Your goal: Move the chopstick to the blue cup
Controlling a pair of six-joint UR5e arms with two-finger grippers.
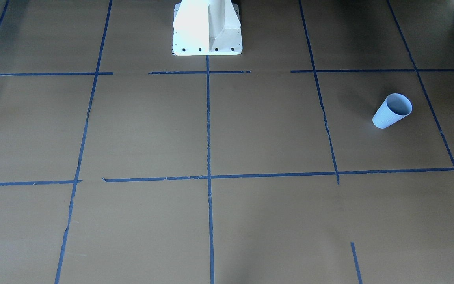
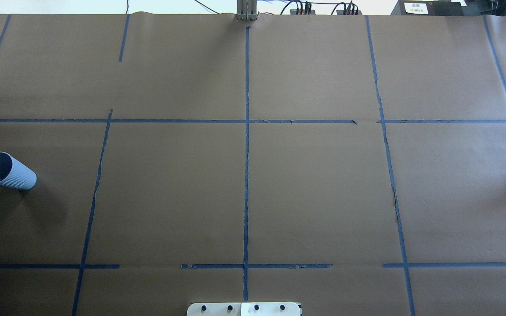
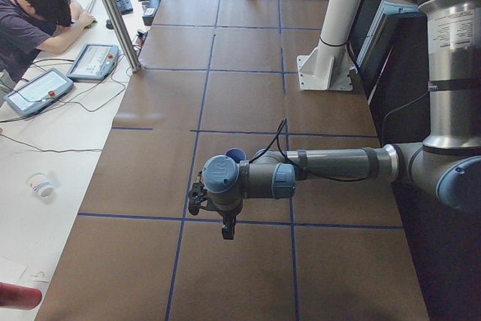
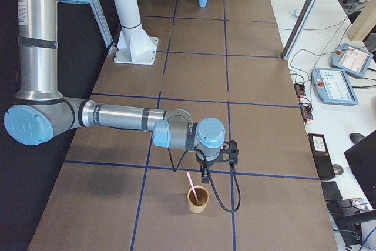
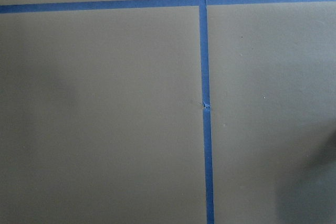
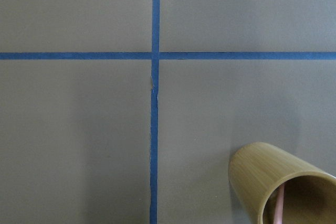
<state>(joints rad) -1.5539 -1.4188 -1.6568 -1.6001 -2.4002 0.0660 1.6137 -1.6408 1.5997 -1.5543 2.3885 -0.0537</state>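
One side view shows chopstick [image 4: 191, 183] in tan cup [image 4: 198, 202], overhead doesn't; left hand [image 3: 227, 229], right hand [image 4: 204, 177]: empty.

Toward the left end of the table [image 1: 250, 130], standing upright: blue cup [image 1: 392, 111]. Well apart, toward the right end (just beside the right gripper [image 4: 204, 176]): second cup [image 4: 198, 200], also upright, holding the chopstick [image 4: 191, 181], leaning, upper end past the rim.

Open tabletop [image 1: 270, 126] surrounds the blue cup [image 1: 392, 111]; the white pedestal [image 1: 207, 27] stands well apart from it.
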